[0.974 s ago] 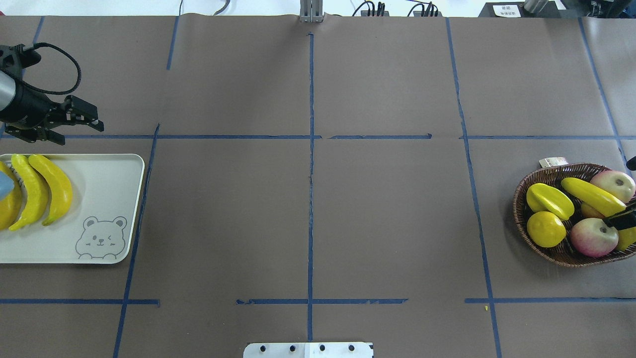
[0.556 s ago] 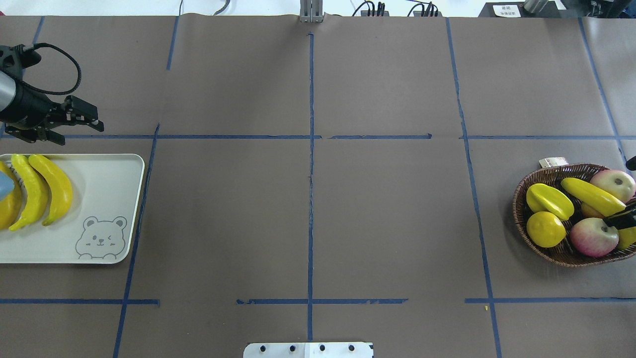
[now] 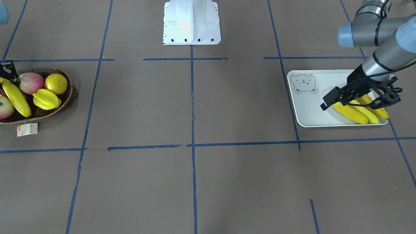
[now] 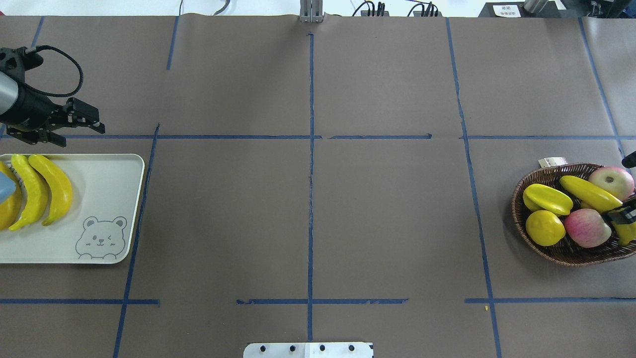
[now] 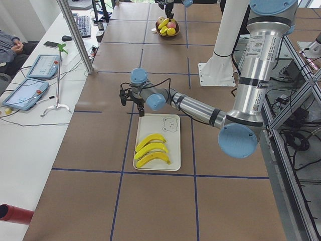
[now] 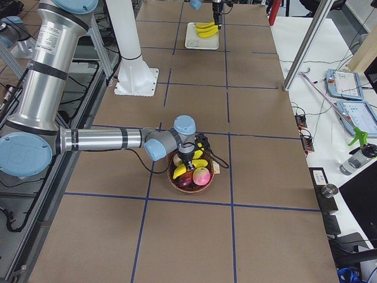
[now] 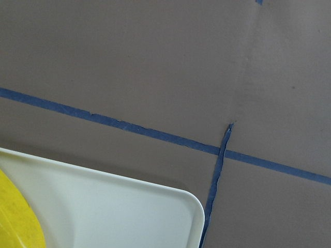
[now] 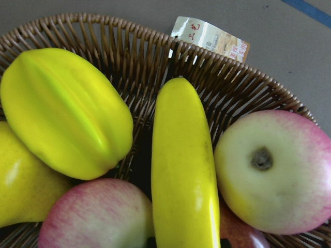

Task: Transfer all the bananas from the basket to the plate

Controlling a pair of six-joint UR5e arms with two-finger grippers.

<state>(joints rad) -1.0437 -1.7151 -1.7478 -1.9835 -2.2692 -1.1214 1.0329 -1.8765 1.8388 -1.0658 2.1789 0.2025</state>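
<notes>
front-facing view: at the right, the left gripper is hanging just beside the plate, its fingers spread apart and holding nothing. three bananas are lying side by side on the plate's lower right part. at the far left, the fourth banana is lying in the basket among apples, a starfruit and a lemon.

overhead view: at the right edge, the right gripper is reaching down onto that banana's middle.

right wrist view: the jaws are barely showing at the bottom, either side of the banana; i cannot tell whether they are clamping it.
</notes>
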